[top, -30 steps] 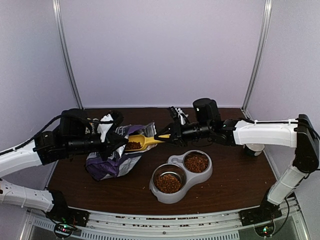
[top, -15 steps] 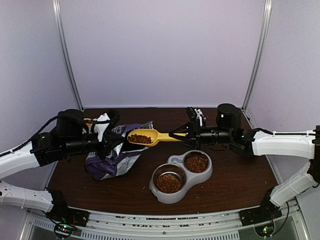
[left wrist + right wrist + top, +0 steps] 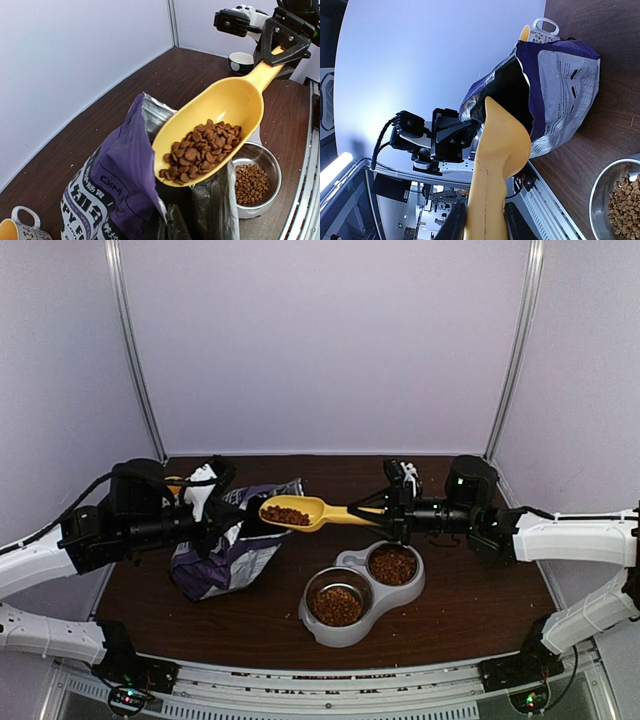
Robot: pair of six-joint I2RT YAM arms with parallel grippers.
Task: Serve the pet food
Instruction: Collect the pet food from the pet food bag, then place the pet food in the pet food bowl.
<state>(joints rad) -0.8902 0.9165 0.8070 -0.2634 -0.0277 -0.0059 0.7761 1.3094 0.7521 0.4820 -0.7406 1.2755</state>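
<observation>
Right gripper [image 3: 388,512] is clamped on the handle of the yellow scoop [image 3: 300,511], jaws squeezing it from both sides, and the scoop hangs level in the air above the bench [image 3: 470,600]. The pet food [image 3: 200,150] sits heaped in the scoop's head, a brown pile well inside the rim. That head is right at the open mouth of the purple bag [image 3: 228,558], with the bag at 9 o'clock from the scoop. The double bowl [image 3: 340,637] stands at 5 o'clock from the scoop head, with kibble in both cups. Left gripper [image 3: 228,518] is at the bag's rim; whether it pinches the foil, I cannot tell. A mug [image 3: 15,232] stands beside the bag.
</observation>
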